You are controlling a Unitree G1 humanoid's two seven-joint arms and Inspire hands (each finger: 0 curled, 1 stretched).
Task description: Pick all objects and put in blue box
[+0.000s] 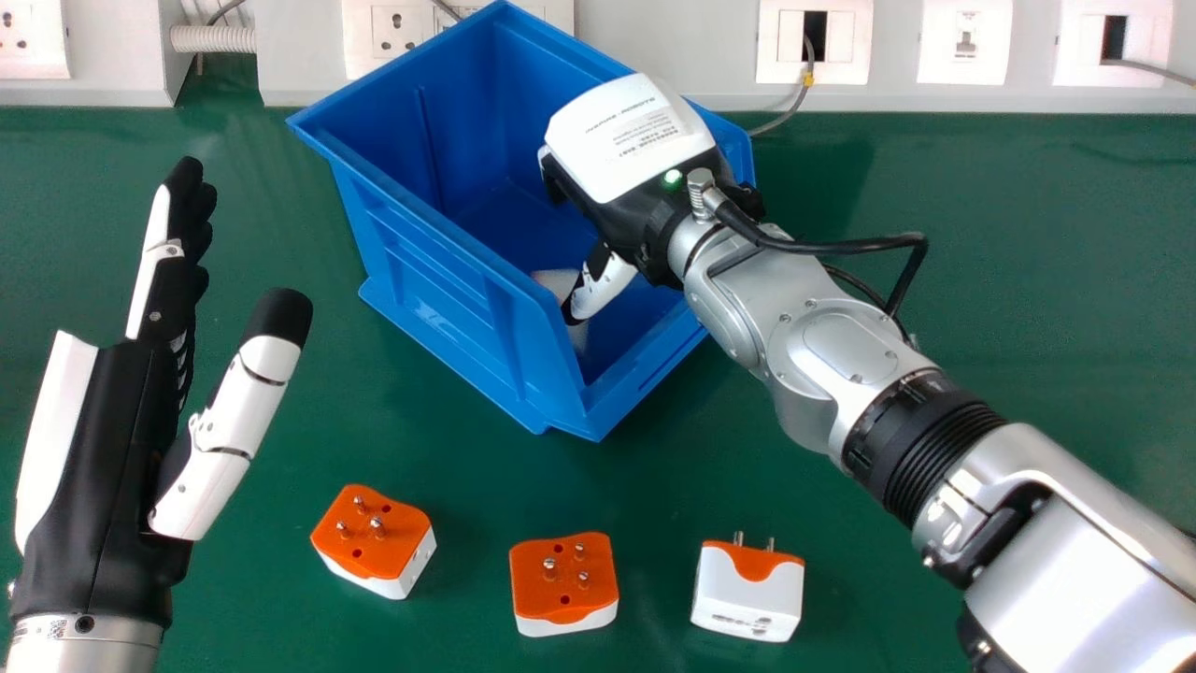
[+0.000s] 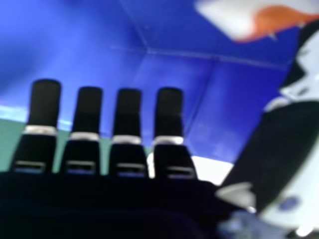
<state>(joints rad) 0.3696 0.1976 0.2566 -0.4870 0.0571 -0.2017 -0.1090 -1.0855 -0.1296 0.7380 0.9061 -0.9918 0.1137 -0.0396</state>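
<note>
Surface: you have a green tabletop (image 1: pixel 1009 355), backed by a pale wall panel (image 1: pixel 696 56) with sockets. Right hand (image 1: pixel 628 140): over and partly inside the blue box (image 1: pixel 439 290), fingers extended, thumb apart, grasp released. Item one: an orange-and-white plug adapter (image 2: pixel 273 21), inside the box near your right thumb. Items two to four, on the table on your side of the box: left adapter (image 1: pixel 374 537) and middle adapter (image 1: pixel 563 579), orange faces up; right adapter (image 1: pixel 747 594), white side showing, prongs toward the wall. Left hand (image 1: pixel 103 449): at the view's left, fingers straight, holding nothing.
</note>
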